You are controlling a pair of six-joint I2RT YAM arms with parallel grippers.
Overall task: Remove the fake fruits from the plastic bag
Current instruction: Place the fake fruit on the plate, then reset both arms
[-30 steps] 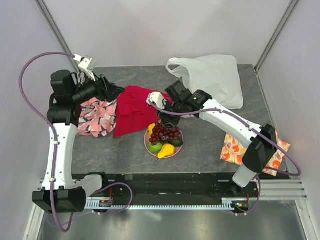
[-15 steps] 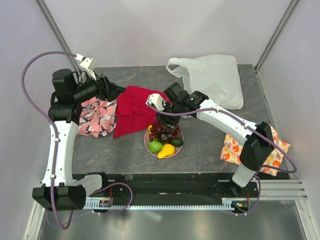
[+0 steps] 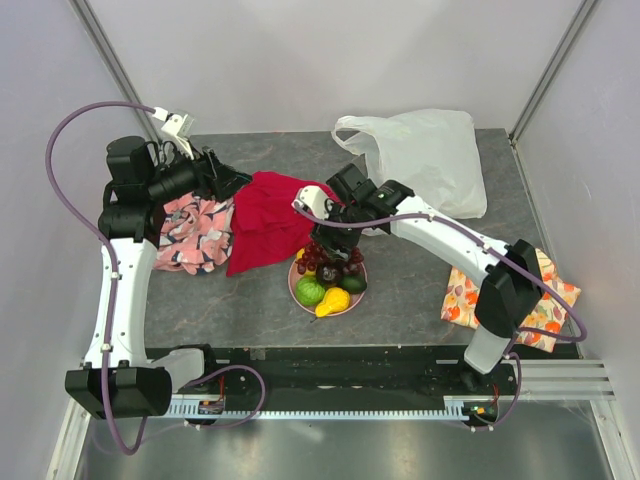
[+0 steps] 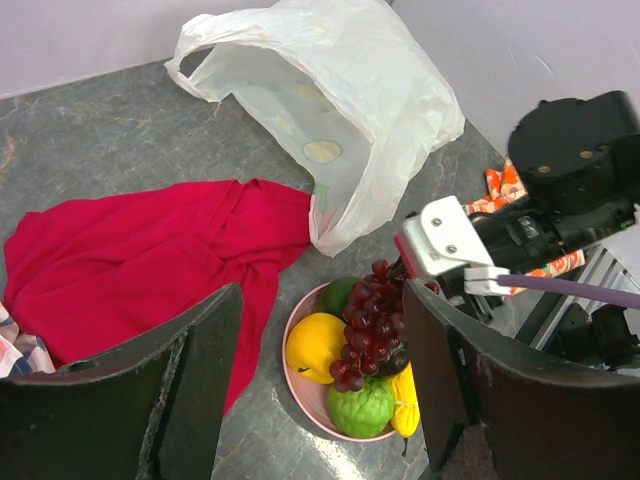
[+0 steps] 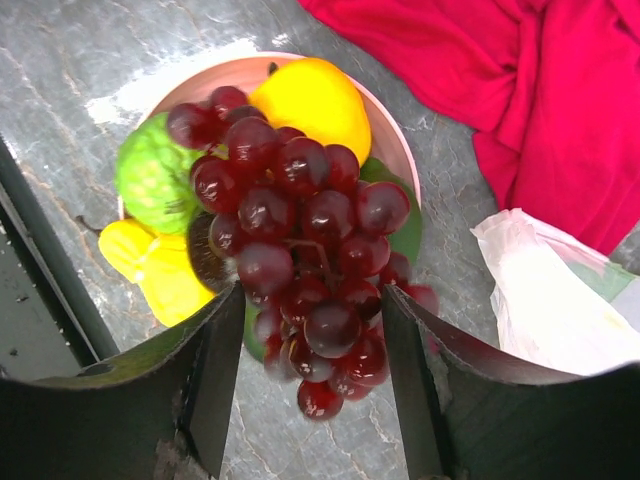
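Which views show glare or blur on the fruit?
Right wrist: grape bunch sharp, small glints on each grape; own fingers dark, soft. Left wrist: plastic bag bright, nearly washed out; fake fruits clear. Top external: even light, faint shadows, no blur.

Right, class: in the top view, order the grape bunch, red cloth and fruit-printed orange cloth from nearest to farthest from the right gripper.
Measured from the right gripper:
1. grape bunch, directly beneath it, in the middle.
2. red cloth, just to its left.
3. fruit-printed orange cloth, far off on the right side.
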